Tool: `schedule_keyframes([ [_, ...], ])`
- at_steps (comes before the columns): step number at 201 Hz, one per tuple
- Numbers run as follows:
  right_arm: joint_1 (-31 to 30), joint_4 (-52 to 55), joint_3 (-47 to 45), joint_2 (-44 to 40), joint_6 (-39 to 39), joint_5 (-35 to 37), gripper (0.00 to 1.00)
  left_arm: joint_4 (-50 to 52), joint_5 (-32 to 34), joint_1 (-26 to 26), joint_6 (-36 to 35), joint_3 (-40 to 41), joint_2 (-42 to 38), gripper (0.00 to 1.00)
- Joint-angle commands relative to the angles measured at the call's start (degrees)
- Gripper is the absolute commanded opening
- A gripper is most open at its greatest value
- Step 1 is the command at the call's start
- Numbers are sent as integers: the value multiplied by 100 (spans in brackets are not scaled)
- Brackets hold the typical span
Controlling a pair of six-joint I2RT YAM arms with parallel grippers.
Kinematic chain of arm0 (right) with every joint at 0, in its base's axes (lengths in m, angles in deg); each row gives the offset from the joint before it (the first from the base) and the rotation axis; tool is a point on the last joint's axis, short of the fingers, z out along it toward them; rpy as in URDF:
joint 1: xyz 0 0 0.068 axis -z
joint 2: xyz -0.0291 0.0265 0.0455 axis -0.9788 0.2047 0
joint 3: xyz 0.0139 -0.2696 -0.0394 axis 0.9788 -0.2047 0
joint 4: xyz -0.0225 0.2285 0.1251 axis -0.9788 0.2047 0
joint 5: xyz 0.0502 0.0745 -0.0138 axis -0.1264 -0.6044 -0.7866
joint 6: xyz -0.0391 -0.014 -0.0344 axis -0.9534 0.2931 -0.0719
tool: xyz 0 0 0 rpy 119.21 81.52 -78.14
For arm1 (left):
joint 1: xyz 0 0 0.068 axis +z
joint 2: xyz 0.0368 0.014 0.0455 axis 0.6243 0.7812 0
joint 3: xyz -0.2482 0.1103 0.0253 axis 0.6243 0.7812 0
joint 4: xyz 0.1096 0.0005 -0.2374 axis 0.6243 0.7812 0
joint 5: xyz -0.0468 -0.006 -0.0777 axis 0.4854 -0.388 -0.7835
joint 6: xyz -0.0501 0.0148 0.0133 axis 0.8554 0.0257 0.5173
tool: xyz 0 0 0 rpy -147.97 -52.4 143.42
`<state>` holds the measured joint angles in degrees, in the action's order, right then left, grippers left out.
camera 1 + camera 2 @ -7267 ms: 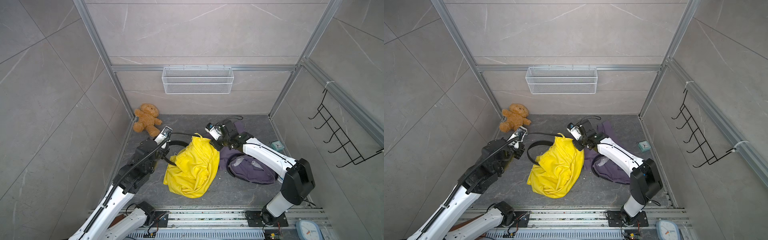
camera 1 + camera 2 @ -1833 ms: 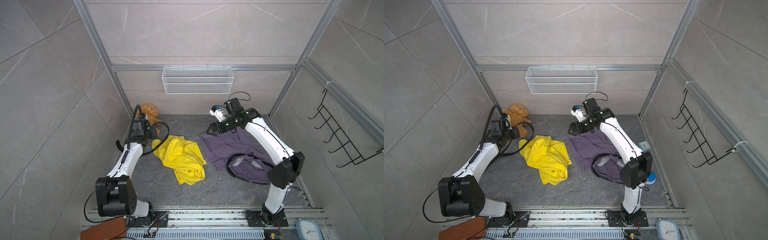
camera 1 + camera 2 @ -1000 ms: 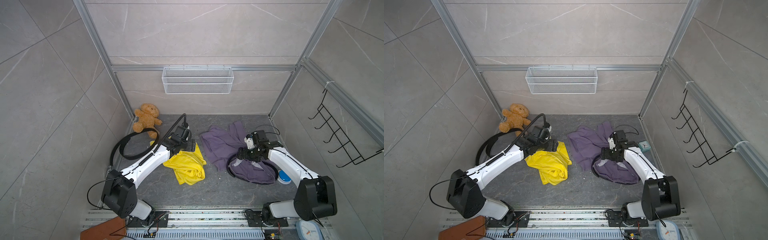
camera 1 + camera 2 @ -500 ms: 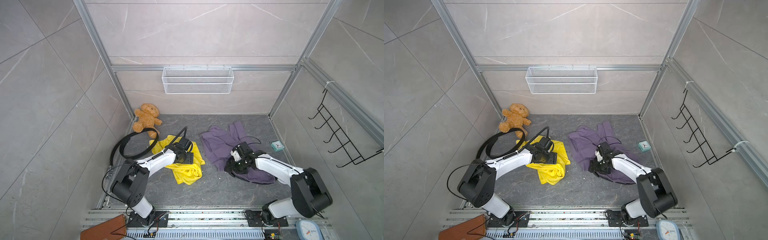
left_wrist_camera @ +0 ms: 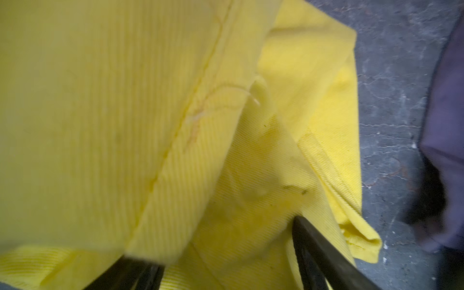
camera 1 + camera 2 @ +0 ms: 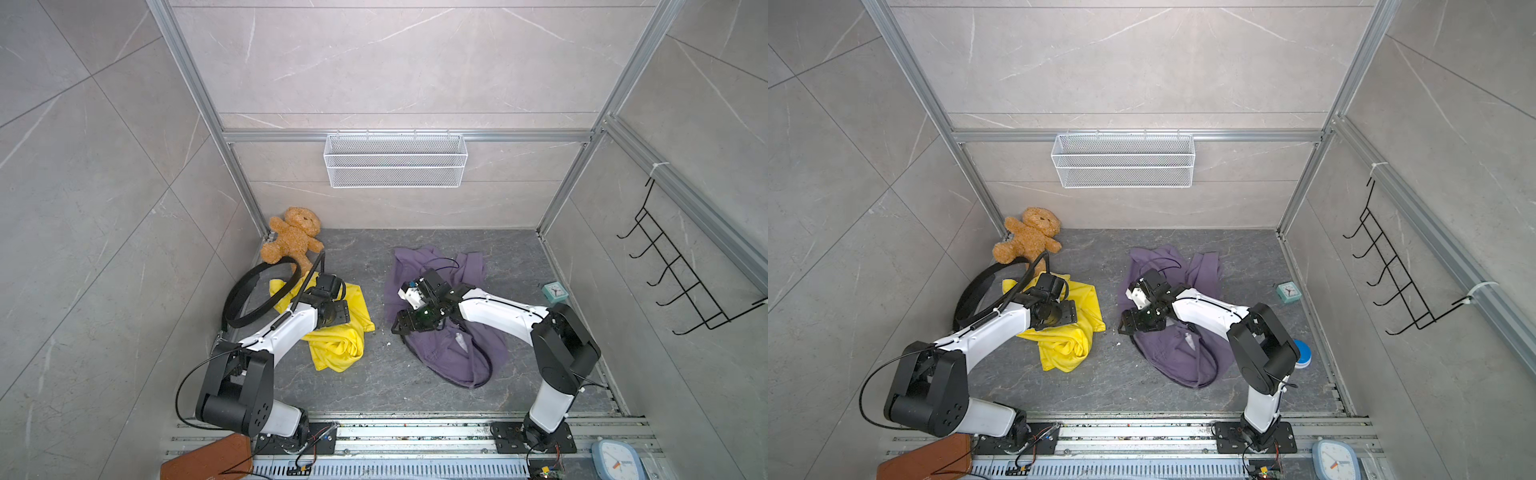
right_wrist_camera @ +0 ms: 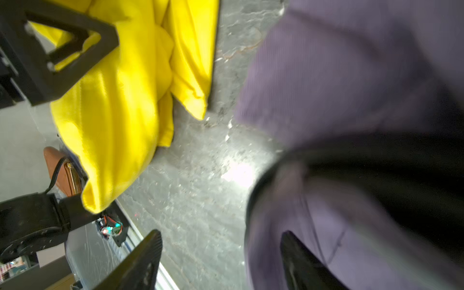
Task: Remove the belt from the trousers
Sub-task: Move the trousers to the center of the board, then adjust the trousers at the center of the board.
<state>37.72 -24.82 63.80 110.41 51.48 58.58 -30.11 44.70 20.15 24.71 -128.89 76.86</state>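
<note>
**Progress.** At the far left we find the black belt, a wide strap curled in an open loop. It lies on the grey stone floor against the left wall, just beside the brown teddy bear. In both top views one arc of the loop overlaps a corner of the crumpled yellow trousers. We see no part of the strap threaded through them. We judge the extraction done as far as that garment goes; at most, clearing the loop off the cloth is left.

**Left gripper**. It sits low over the yellow trousers with its fingers spread wide. A fold of yellow cloth drapes over one finger, but nothing is pinched. The belt is well apart from these fingers, off toward the wall.

**Right gripper**. It hovers at the left edge of the rumpled purple garment. Its jaws stand apart, with bare floor between them and purple cloth just beside one finger. It holds nothing. The belt lies on the far side of the yellow trousers from it.

**Open item.** A dark band runs along the purple garment. We cannot tell whether it is trim or a second strap.
</note>
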Motion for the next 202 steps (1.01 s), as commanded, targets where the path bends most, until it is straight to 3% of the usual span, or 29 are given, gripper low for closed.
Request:
schedule_keyframes([
  [1,111,1324,133,-629,-567,940,80,35,-10,-213,-152,-346,-111,80],
  [30,317,1798,-128,-1343,-577,1655,83,-11,-104,-552,-183,-642,-98,79],
  [49,815,1836,-560,-1914,-504,2108,84,-32,-85,-961,-355,-925,-94,79],
  [67,1198,1868,-907,-2192,-526,1990,82,-121,-151,-1243,-438,-1154,6,80],
  [95,1200,1447,-1530,-2257,-208,1409,75,-295,-408,-1561,-547,-1583,420,80],
  [124,1192,1115,-2087,-2238,6,1834,69,-343,-619,-1969,-919,-2236,1126,80],
  [158,1037,413,-2459,-1932,101,1656,63,-421,-671,-2107,-956,-2555,1467,80],
  [170,933,203,-2455,-1710,113,1616,49,-433,-700,-2126,-978,-2607,1507,80],
  [189,764,-6,-2342,-1472,-2,1682,7,-481,-803,-2167,-1079,-2621,1529,80],
  [202,541,-49,-2209,-1595,-183,2015,0,-443,-821,-2191,-1177,-2588,1478,81],
])
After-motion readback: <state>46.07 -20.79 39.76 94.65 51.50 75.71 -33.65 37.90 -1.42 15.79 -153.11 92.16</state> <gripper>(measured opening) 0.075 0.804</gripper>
